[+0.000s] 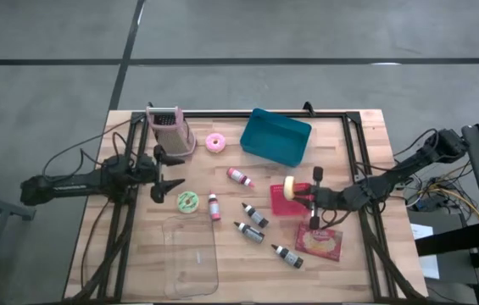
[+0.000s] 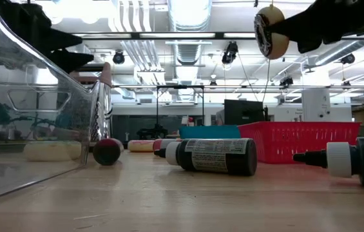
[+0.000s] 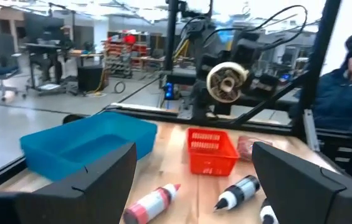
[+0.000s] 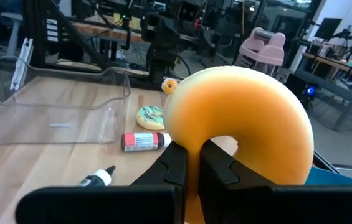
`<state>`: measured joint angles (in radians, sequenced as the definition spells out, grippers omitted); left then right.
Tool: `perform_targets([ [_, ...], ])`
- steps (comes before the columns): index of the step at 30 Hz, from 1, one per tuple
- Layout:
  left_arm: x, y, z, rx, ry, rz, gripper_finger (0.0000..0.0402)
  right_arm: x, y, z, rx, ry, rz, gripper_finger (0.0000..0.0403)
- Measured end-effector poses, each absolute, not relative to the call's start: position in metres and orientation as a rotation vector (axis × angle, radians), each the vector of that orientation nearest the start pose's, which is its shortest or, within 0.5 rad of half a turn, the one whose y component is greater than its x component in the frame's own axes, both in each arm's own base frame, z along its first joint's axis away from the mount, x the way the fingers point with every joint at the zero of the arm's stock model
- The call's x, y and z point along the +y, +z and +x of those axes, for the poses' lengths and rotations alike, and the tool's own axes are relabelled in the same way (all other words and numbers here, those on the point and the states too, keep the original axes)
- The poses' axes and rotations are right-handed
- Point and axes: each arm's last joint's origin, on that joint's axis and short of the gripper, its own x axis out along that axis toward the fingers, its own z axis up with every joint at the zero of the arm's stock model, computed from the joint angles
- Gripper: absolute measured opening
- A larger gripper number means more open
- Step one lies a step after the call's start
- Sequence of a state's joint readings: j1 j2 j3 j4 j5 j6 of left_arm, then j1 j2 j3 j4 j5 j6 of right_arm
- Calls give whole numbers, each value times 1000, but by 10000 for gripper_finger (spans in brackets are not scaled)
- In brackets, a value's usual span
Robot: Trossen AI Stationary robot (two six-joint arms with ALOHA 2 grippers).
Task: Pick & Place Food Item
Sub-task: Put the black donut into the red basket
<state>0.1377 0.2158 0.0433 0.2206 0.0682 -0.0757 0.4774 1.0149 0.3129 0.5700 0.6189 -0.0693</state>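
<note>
My right gripper [image 1: 301,196] is shut on a cream-yellow ring donut [image 1: 290,187], held in the air over the red basket [image 1: 285,204] at the table's right middle. The donut also shows high up in the low view [image 2: 270,31], in the left wrist view [image 3: 227,81], and large in the right wrist view [image 4: 244,118]. My left gripper [image 1: 171,173] is open and empty at the table's left middle, pointing toward the right edge. A pink donut [image 1: 215,142] and a green donut [image 1: 187,201] lie flat on the table. My right gripper pinches the donut's ring [image 4: 191,140] between its two fingers [image 4: 176,165], at the part nearest the wrist, beside the hole. The fingers come about level from the table's right side. The donut stands on edge, its flat face toward the left arm, lifted clear of the basket.
A blue bin [image 1: 275,137] stands at the far middle and a pink grater-like stand [image 1: 171,131] at the far left. A clear plastic container [image 1: 191,254] lies near the front edge. Several small bottles [image 1: 253,222] and a food packet [image 1: 320,241] are scattered on the table.
</note>
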Motion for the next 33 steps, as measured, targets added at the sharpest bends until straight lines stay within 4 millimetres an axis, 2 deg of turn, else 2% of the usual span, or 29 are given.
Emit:
perform_targets([
  [4,8,183,116,-57,30,-75,326,74,197,180,116,-138,-134,12],
  [9,2,188,130,-76,65,-50,316,71,187,174,90,-140,-116,12],
  [21,-8,214,192,97,64,72,292,72,186,173,77,-85,-94,12],
  [25,-8,215,199,115,72,86,292,72,185,172,77,-67,-84,12],
  [33,-7,211,199,152,107,92,292,72,182,171,87,-65,-75,12],
])
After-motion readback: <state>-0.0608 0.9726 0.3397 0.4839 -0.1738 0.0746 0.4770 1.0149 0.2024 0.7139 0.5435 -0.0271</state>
